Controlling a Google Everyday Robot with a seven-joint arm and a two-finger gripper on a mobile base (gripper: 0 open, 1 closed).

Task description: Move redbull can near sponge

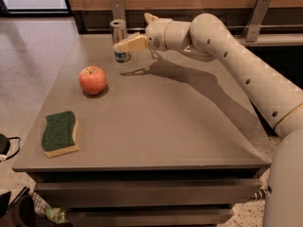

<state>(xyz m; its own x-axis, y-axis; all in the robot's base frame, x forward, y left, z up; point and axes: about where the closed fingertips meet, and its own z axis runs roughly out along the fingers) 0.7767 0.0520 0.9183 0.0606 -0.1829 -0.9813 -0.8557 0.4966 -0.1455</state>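
Note:
The redbull can (118, 33) stands upright at the back of the grey table (165, 122), left of centre, its middle partly hidden by a fingertip. My gripper (124, 44) reaches in from the right and sits right at the can, its cream fingers (131, 44) in front of the can's body. The sponge (59, 133), green on top with a yellow base, lies flat at the table's near left corner, far from the can and the gripper.
A red-orange apple (93, 80) sits on the table between the can and the sponge. A wooden wall with metal brackets (256, 17) runs behind the table. My white arm (236, 56) spans the table's right side. Floor lies to the left.

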